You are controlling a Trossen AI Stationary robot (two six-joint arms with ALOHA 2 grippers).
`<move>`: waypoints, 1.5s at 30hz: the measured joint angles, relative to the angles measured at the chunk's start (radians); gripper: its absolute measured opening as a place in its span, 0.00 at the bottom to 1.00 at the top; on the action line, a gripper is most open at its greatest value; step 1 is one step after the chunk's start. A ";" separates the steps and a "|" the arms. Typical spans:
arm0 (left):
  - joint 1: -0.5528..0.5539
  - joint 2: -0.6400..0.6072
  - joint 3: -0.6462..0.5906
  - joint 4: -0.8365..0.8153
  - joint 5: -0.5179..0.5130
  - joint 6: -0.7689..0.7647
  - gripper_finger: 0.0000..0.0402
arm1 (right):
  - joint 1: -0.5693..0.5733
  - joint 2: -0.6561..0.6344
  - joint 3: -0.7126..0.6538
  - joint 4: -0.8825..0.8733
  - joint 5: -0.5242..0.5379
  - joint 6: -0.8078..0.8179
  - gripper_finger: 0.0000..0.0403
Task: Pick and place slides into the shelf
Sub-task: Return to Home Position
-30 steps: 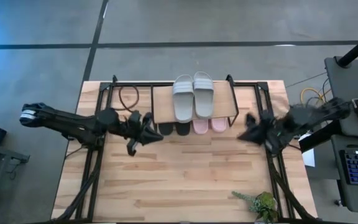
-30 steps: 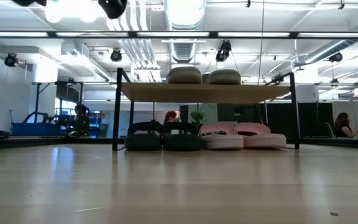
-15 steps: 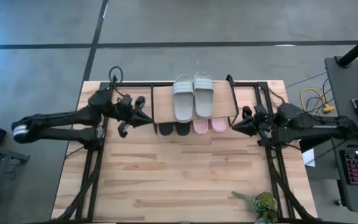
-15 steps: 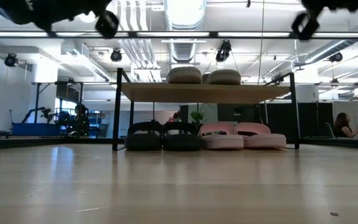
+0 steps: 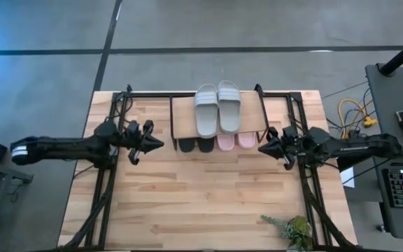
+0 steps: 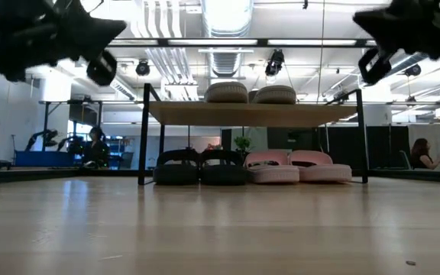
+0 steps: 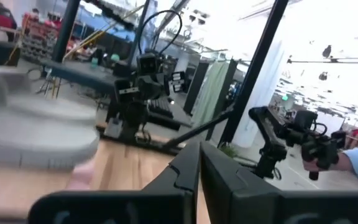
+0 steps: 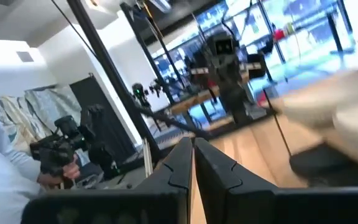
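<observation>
The shelf [image 5: 182,116] [image 6: 250,114] stands at the table's far middle. A pale grey-green pair [image 5: 217,108] [image 6: 250,93] lies on its plank top. Under the plank, on the table, sit a black pair [image 5: 194,145] [image 6: 199,166] and a pink pair [image 5: 236,141] [image 6: 296,166]. My left gripper [image 5: 161,144] [image 7: 199,163] hovers left of the shelf, shut and empty, pointing toward it. My right gripper [image 5: 262,148] [image 8: 192,152] hovers right of the shelf, also shut and empty, pointing toward it. Both are well above the table in the low view.
A large black metal frame [image 5: 110,175] runs along the table's left, right and far sides. A small green plant [image 5: 294,228] sits near the near right corner. A dark cable loop [image 5: 143,108] lies left of the shelf. Bare wood spreads in front of the shelf.
Both arms have come down, showing larger in the low view. The left gripper swung toward the far edge, then back and a little left, away from the shelf. The right gripper moved slightly left toward the shelf. The slides and shelf have stayed put.
</observation>
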 joint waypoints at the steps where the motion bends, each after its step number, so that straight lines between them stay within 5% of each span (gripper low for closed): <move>1: 0.000 -0.008 -0.023 0.007 -0.001 -0.001 0.00 | 0.000 -0.007 -0.023 0.012 0.000 0.009 0.03; 8: 0.003 -0.077 -0.138 -0.002 -0.005 -0.033 0.00 | 0.000 -0.103 -0.113 -0.028 0.000 0.085 0.03; 15: 0.017 -0.147 -0.144 -0.246 -0.014 -0.051 0.00 | 0.000 -0.238 -0.112 -0.154 0.000 0.038 0.03; 22: 0.043 -0.299 -0.144 -0.288 -0.011 -0.025 0.00 | 0.000 -0.421 -0.112 -0.333 0.000 0.037 0.03; 34: 0.053 -0.575 -0.145 -0.620 -0.038 -0.024 0.00 | 0.000 -0.426 -0.111 -0.371 0.055 0.000 0.03; 45: 0.053 -0.604 -0.146 -0.659 -0.045 -0.019 0.00 | 0.000 -0.400 -0.111 -0.451 0.114 0.034 0.03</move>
